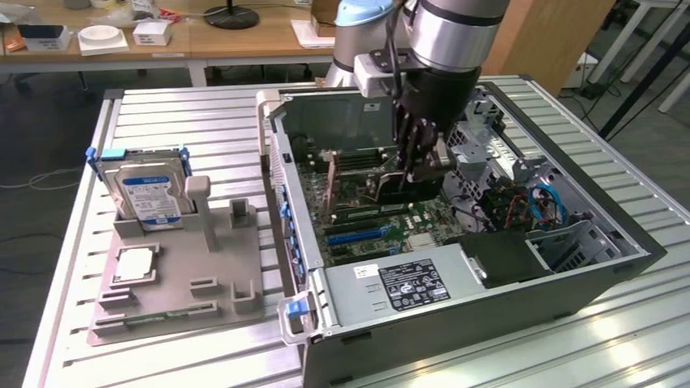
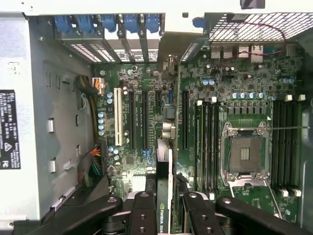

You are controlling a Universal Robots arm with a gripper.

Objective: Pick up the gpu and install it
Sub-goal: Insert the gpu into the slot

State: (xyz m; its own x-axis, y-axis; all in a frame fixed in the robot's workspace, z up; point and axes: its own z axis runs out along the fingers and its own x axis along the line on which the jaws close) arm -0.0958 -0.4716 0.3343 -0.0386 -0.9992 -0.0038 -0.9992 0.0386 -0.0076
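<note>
My gripper [image 1: 418, 168] reaches down into the open computer case [image 1: 603, 242], over the motherboard [image 1: 367, 218]. It is shut on the gpu [image 1: 421, 191], a thin dark card held edge-on. In the wrist view the gpu [image 2: 164, 171] shows as a narrow sliver with a green-lettered label, clamped between my black fingers [image 2: 142, 215]. The gripper [image 2: 165, 210] holds it above the motherboard [image 2: 234, 73], roughly in line with the long black expansion slots [image 2: 145, 117]. Its metal bracket end points toward the blue rear slot clips [image 2: 132, 23]. I cannot tell whether the card's edge touches a slot.
A grey fixture [image 1: 183, 275] at the exterior view's left carries a hard drive with blue rails [image 1: 149, 194], a processor chip [image 1: 132, 265] and a green memory stick [image 1: 151, 317]. The power supply [image 1: 405, 283] and cables [image 1: 528, 206] crowd the case. The empty processor socket [image 2: 244, 152] lies beside the card.
</note>
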